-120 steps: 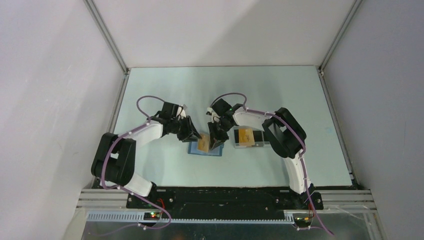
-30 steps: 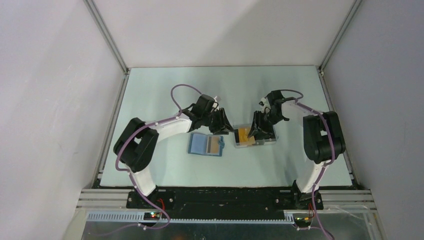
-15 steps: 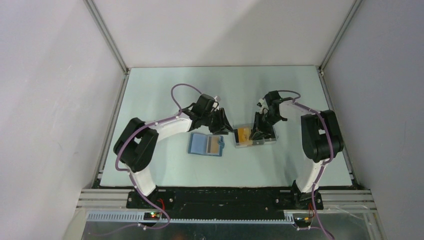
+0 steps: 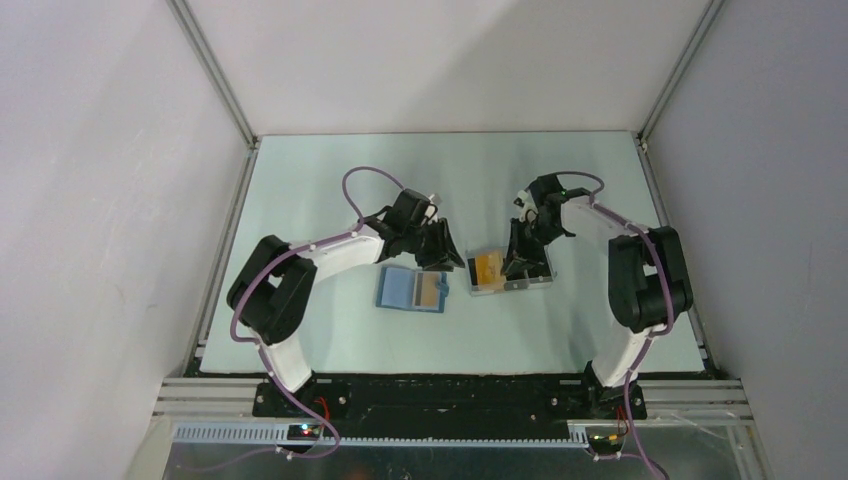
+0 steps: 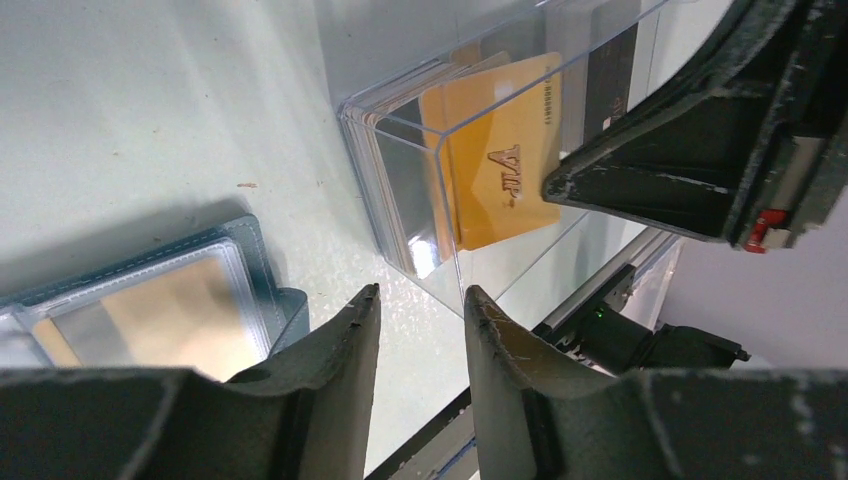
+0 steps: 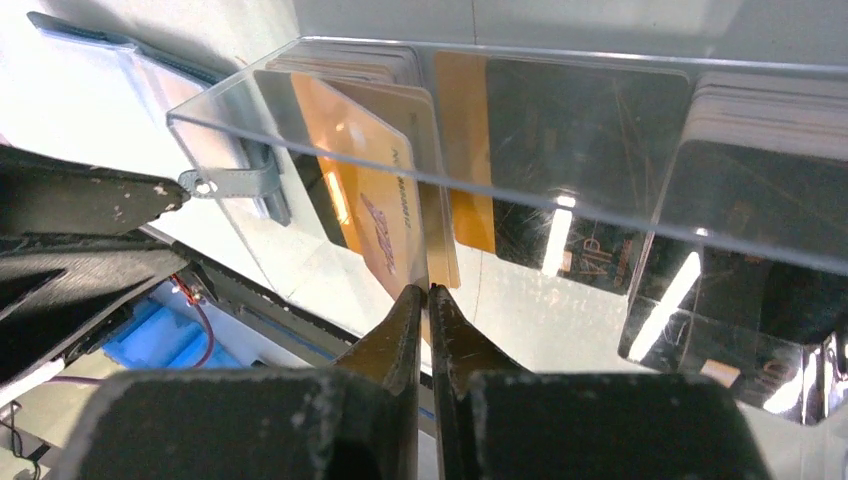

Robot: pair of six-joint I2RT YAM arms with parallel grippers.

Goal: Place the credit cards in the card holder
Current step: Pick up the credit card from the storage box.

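Note:
The blue card holder [image 4: 400,290] lies open on the table, with a yellow-orange card showing in its right pocket [image 4: 431,290]. More credit cards stand in a clear tray [image 4: 520,283], yellow-orange ones [image 6: 365,210] and black ones [image 6: 580,140]. My right gripper [image 6: 427,292] reaches down into the tray, shut on the edge of a yellow-orange card that is still inside it. My left gripper [image 5: 420,295] hovers open and empty just above the table, between the card holder [image 5: 150,310] and the tray [image 5: 395,190].
The tray sits right of the card holder, with a narrow strip of table between them. The right gripper's dark body [image 5: 700,140] hangs close above the tray. Grey walls with metal frame rails [image 4: 215,75] enclose the pale table.
My right gripper's jaws have shut onto a yellow-orange card in the tray over the last second. The left arm has hardly moved and its jaws stay open.

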